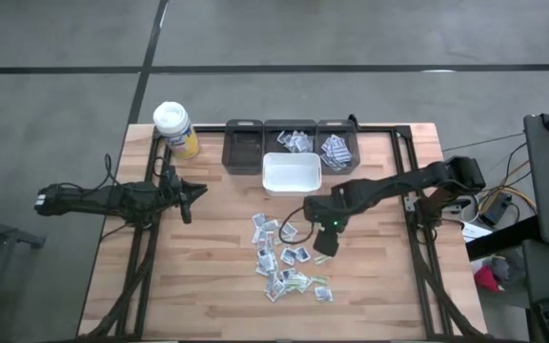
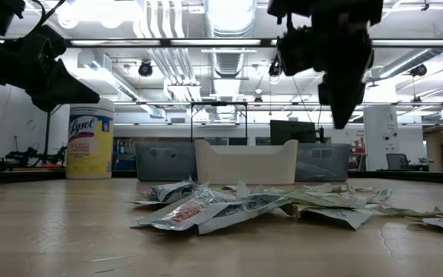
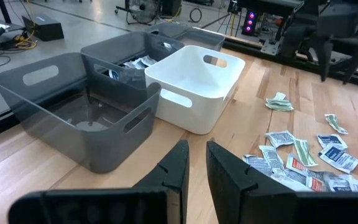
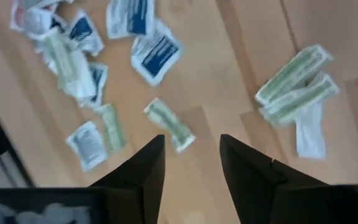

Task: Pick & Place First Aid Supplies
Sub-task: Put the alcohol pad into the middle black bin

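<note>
- Wooden table [image 1: 208,276]: three grey bins [image 1: 244,148] lined up toward twelve o'clock, a white bin [image 1: 291,173] just in front of them.
- Right gripper [image 1: 322,243] hangs over the table's middle, fingers apart, holding nothing.
- Left gripper [image 1: 191,193] waits at nine o'clock, fingers nearly together, empty.
- First aid supplies [image 1: 284,259] lie scattered at six o'clock from the white bin.

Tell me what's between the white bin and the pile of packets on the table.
Only bare wood separates the white bin from the pile of packets, as the high view shows.
</note>
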Controlling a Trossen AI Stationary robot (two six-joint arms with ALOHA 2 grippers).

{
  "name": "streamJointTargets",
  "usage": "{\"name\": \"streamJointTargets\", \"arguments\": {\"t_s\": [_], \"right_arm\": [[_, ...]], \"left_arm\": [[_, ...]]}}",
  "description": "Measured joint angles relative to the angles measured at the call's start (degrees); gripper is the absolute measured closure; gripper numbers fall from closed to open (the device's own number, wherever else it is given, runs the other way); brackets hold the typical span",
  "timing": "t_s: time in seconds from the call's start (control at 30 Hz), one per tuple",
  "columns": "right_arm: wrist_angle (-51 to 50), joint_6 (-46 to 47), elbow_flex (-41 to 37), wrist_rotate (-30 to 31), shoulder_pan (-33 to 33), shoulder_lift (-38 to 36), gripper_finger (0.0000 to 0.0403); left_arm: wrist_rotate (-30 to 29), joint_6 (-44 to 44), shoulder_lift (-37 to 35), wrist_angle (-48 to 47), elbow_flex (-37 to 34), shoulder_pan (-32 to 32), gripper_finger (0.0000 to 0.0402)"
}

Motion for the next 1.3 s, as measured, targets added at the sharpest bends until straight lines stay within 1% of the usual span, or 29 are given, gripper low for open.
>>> {"name": "streamJointTargets", "arguments": {"t_s": [0.13,0.23,0.3,0.4,0.53,0.6,0.87,1.0,1.13,1.3], "right_arm": [[10.01,-0.10,-3.58,0.13,-0.27,0.00,0.0237],[18.00,-2.77,-6.10,0.11,-0.25,0.00,0.0227],[21.88,-7.80,-7.58,0.09,-0.25,0.00,0.0222],[24.93,-18.00,-9.20,0.09,-0.25,0.00,0.0218],[24.96,-27.60,-9.63,0.06,-0.25,0.00,0.0218],[24.79,-30.58,-9.59,0.06,-0.25,0.00,0.0218],[24.42,-29.94,-8.11,0.02,0.48,0.00,0.0218],[21.16,-26.42,-6.45,0.10,0.67,0.00,0.0218],[16.41,-24.55,-4.82,1.63,0.63,0.00,0.0218],[15.99,-20.91,-4.50,1.71,1.03,0.00,0.0218]], "left_arm": [[0.00,0.00,0.00,0.00,0.00,0.01,0.0348],[-0.01,-0.02,0.00,-0.02,0.00,0.01,0.0348],[-0.02,-0.02,0.00,-0.04,0.00,-0.01,0.0348],[-0.02,-0.43,0.00,-0.07,0.00,0.01,0.0348],[-0.02,-0.81,0.00,-0.09,0.00,0.01,0.0348],[-0.01,-0.81,0.00,-0.20,0.00,0.01,0.0348],[-0.04,-0.31,0.02,-0.92,0.00,0.00,0.0348],[-0.04,0.57,0.02,-0.92,0.00,-0.01,0.0348],[-0.03,0.67,0.02,-0.92,0.00,0.00,0.0348],[-0.04,0.69,0.02,-1.10,0.00,0.01,0.0348]]}}
